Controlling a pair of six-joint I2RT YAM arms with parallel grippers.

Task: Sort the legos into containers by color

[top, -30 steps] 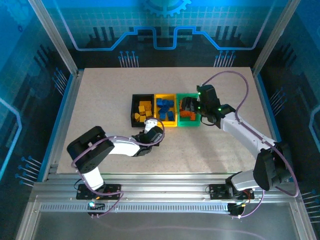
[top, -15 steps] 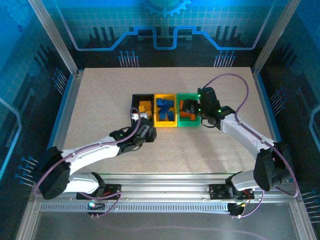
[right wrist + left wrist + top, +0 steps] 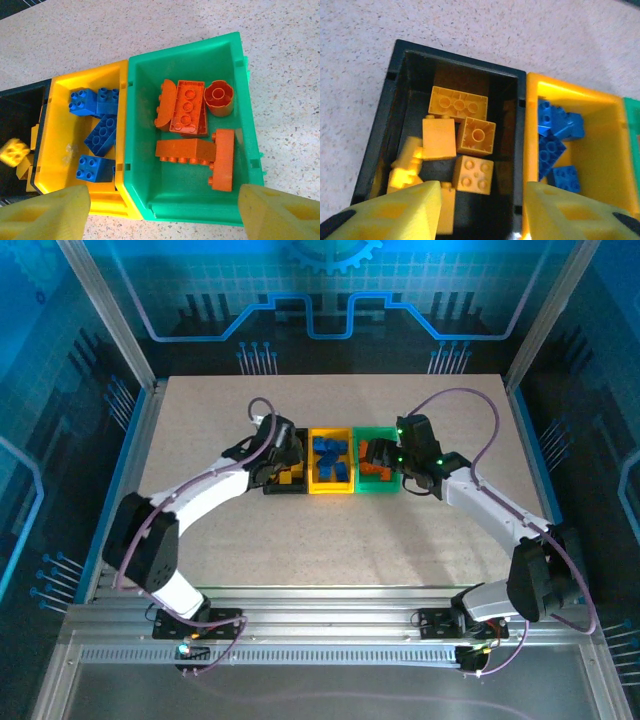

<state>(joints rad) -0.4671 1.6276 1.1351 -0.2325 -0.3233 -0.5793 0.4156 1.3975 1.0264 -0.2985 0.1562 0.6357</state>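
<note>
Three containers stand side by side mid-table: a black bin (image 3: pixel 267 482), a yellow bin (image 3: pixel 313 488) and a green bin (image 3: pixel 380 489). Several yellow legos (image 3: pixel 457 102) lie in the black bin (image 3: pixel 380 135), several blue legos (image 3: pixel 102 132) in the yellow bin (image 3: pixel 55 150), and several orange legos (image 3: pixel 189 107) in the green bin (image 3: pixel 195 200). My left gripper (image 3: pixel 285 455) hovers over the black bin, open (image 3: pixel 482 215), nothing between its fingers; a yellow 2x2 brick (image 3: pixel 473 175) lies just below. My right gripper (image 3: pixel 375 462) hangs open (image 3: pixel 165 212) over the green bin, empty.
The bins sit on a speckled beige table (image 3: pixel 420 540) with open surface on every side of them. Metal frame posts and blue panels wall the table in. The arms' bases and a rail (image 3: pixel 320 625) run along the near edge.
My left arm has swung from the table in front of the bins up over the black bin, and its jaws have opened. The right arm has barely moved.
</note>
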